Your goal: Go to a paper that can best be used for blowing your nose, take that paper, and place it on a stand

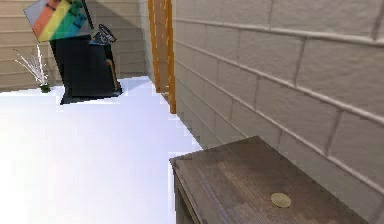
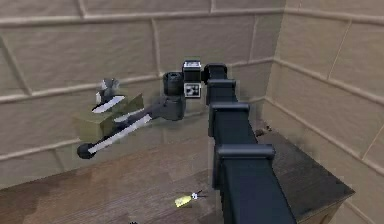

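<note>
Seemingly the claw (image 2: 92,145) holds the tissue box (image 2: 95,122) clear of the worktop (image 2: 120,190) near its back edge, its opening impossible to tell, and a swing away could knock the box against the wall (image 2: 60,60).

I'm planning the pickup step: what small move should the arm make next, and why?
Probably lift the arm slightly. The tissue box is at the end effector, seemingly just above the table. I can't tell if it's held, and a small lift would show that.

Tissue box (image 2: 100,122) above table (image 2: 110,190), near wall (image 2: 60,60)
</note>
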{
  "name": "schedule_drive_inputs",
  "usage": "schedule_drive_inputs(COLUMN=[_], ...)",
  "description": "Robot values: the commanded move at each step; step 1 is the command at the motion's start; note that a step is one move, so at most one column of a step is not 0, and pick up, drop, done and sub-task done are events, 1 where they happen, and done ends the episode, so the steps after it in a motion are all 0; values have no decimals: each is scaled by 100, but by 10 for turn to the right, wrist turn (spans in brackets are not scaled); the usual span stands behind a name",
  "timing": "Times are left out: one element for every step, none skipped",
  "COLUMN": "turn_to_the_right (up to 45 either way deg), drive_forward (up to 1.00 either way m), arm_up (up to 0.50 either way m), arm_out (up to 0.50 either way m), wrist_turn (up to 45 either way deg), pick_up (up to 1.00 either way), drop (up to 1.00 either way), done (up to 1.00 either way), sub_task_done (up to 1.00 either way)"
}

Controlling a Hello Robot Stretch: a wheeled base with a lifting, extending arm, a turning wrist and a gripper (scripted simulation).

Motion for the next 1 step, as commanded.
schedule_drive_inputs(turn_to_the_right=[0], drive_forward=[0], arm_up=[0], arm_out=[0], wrist_turn=[-450], pick_up=[0], drop=[0], done=[0], sub_task_done=[0])
